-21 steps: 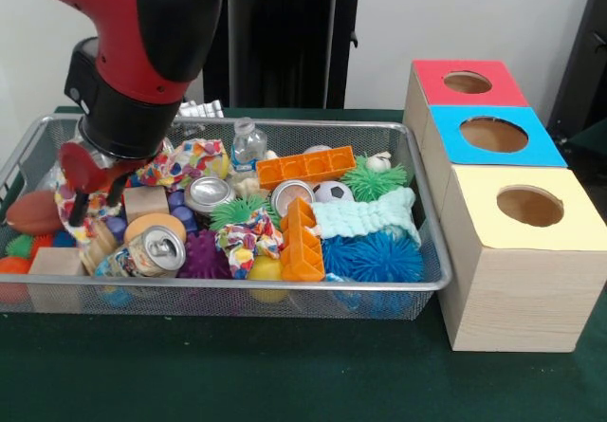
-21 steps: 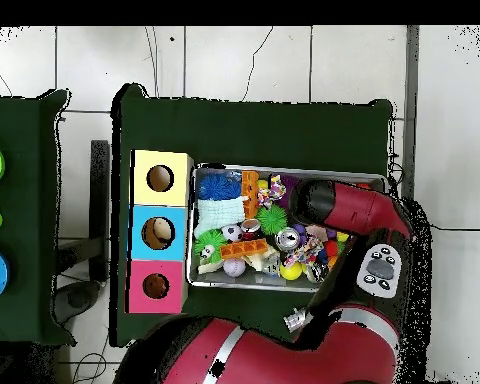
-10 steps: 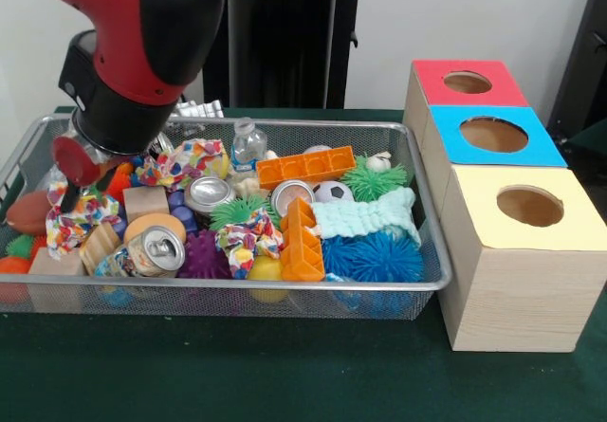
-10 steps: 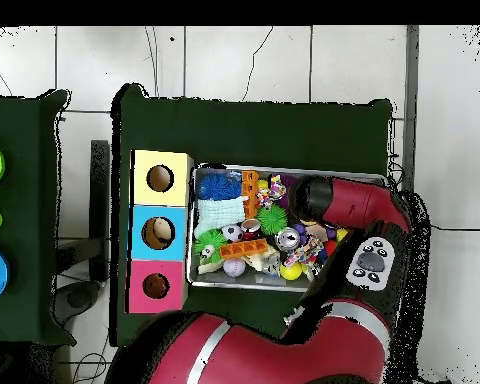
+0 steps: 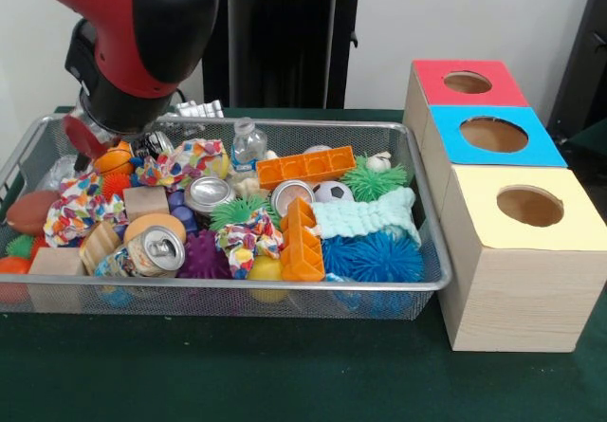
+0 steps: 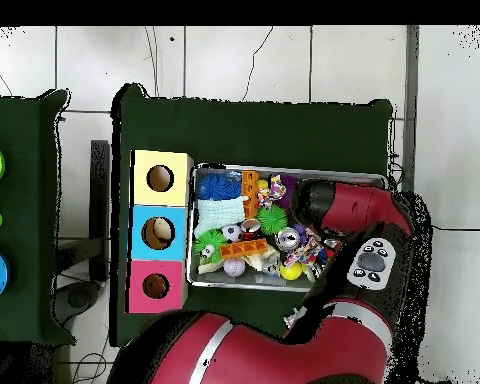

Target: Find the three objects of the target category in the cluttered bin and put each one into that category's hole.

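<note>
The arm (image 5: 133, 33) hangs over the bin's (image 5: 417, 280) 9 o'clock end, above a rag (image 5: 81, 209). Its gripper is hidden, so I cannot tell its state. The three holed boxes (image 5: 503, 204) stand at the bin's 3 o'clock.

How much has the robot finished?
Nothing looks done: the bin is full of toys, and the three box holes show nothing inside. The gripper is down at the bin's end away from the boxes; I cannot tell whether it is open or closed. All three finds seem left.

Arm (image 5: 142, 33) descends from upper left, wrist bent downward at far left. Gripper (image 5: 90, 147) largely hidden; finger state unclear.
</note>
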Controlling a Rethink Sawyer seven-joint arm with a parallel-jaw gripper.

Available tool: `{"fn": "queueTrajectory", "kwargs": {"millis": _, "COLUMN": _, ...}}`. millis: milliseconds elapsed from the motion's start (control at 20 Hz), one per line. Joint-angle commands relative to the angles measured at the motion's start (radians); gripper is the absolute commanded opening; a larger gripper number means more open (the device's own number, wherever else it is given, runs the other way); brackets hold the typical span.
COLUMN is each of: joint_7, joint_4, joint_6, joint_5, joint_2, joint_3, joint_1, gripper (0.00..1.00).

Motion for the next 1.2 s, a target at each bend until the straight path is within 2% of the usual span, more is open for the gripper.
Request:
{"fn": "queueTrajectory", "kwargs": {"millis": 50, "joint_7": 0.010, "joint_4": 0.073, "joint_6": 0.077, "joint_5": -0.051, "joint_2": 0.012, "joint_3": 0.144, "joint_1": -0.032, "gripper": 1.00}}
{"fn": "queueTrajectory", "kwargs": {"millis": 150, "joint_7": -0.027, "joint_4": 0.084, "joint_6": 0.090, "joint_5": -0.064, "joint_2": -0.003, "joint_3": 0.155, "joint_1": -0.030, "gripper": 1.00}}
{"fn": "queueTrajectory", "kwargs": {"millis": 400, "joint_7": -0.010, "joint_4": 0.182, "joint_6": 0.034, "joint_5": -0.029, "joint_2": -0.068, "joint_3": 0.221, "joint_1": -0.044, "gripper": 1.00}}
{"fn": "queueTrajectory", "kwargs": {"millis": 600, "joint_7": -0.033, "joint_4": 0.325, "joint_6": -0.057, "joint_5": 0.020, "joint_2": -0.207, "joint_3": 0.327, "joint_1": -0.071, "gripper": 1.00}}
{"fn": "queueTrajectory", "kwargs": {"millis": 700, "joint_7": 0.004, "joint_4": 0.405, "joint_6": -0.133, "joint_5": 0.069, "joint_2": -0.273, "joint_3": 0.399, "joint_1": -0.098, "gripper": 1.00}}
{"fn": "queueTrajectory", "kwargs": {"millis": 750, "joint_7": 0.033, "joint_4": 0.461, "joint_6": -0.196, "joint_5": 0.117, "joint_2": -0.309, "joint_3": 0.455, "joint_1": -0.126, "gripper": 1.00}}
{"fn": "queueTrajectory", "kwargs": {"millis": 800, "joint_7": 0.055, "joint_4": 0.484, "joint_6": -0.219, "joint_5": 0.136, "joint_2": -0.327, "joint_3": 0.479, "joint_1": -0.137, "gripper": 1.00}}
{"fn": "queueTrajectory", "kwargs": {"millis": 850, "joint_7": 0.083, "joint_4": 0.529, "joint_6": -0.291, "joint_5": 0.170, "joint_2": -0.347, "joint_3": 0.530, "joint_1": -0.165, "gripper": 1.00}}
{"fn": "queueTrajectory", "kwargs": {"millis": 1050, "joint_7": 0.198, "joint_4": 0.567, "joint_6": -0.449, "joint_5": 0.191, "joint_2": -0.352, "joint_3": 0.592, "joint_1": -0.184, "gripper": 1.00}}
{"fn": "queueTrajectory", "kwargs": {"millis": 1200, "joint_7": 0.263, "joint_4": 0.564, "joint_6": -0.509, "joint_5": 0.215, "joint_2": -0.325, "joint_3": 0.612, "joint_1": -0.187, "gripper": 1.00}}
